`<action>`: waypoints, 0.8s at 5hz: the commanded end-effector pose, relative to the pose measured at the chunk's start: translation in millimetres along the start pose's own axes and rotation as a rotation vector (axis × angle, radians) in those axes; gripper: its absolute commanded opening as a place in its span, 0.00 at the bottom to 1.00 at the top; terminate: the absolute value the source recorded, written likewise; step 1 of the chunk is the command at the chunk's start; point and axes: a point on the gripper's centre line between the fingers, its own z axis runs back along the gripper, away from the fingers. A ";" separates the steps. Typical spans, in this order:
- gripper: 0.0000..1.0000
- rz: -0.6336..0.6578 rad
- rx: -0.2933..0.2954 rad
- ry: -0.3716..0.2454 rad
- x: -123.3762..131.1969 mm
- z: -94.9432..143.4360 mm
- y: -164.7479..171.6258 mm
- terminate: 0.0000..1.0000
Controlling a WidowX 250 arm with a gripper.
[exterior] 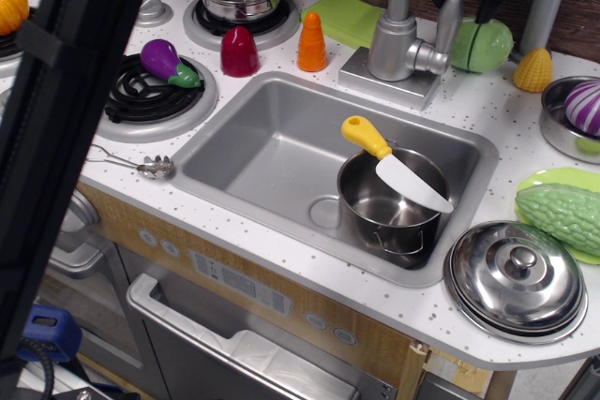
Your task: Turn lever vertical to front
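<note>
grey metal lever (449, 27) stands nearly upright on the right side of the faucet (394, 44), which sits on the counter at the back rim of the sink (262, 138). its tip leans only a little, and it does not point out over the sink basin, so the turn toward the front looks not yet done.

the black gripper (463, 5) hangs behind the sink, just above and slightly right of the lever's top, partly cut off by the upper edge of the view. its two fingers look apart, with a gap between them and nothing held. from this angle i cannot tell whether either finger touches the lever; they appear to be clear of it.

what seems left is nearly the whole job: closing in on the lever, catching it and swinging it down toward the front of the sink.

inside the sink, at its right front corner, a steel pot (389, 222) holds a yellow-handled knife (394, 161). both lie below the lever's likely path and well apart from it.
</note>
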 end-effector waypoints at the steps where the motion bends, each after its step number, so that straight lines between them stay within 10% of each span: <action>1: 0.00 0.051 -0.008 -0.029 -0.2 23.1 0.0 0.00; 4: 0.00 0.130 -0.008 0.053 -42.3 29.0 -6.8 0.00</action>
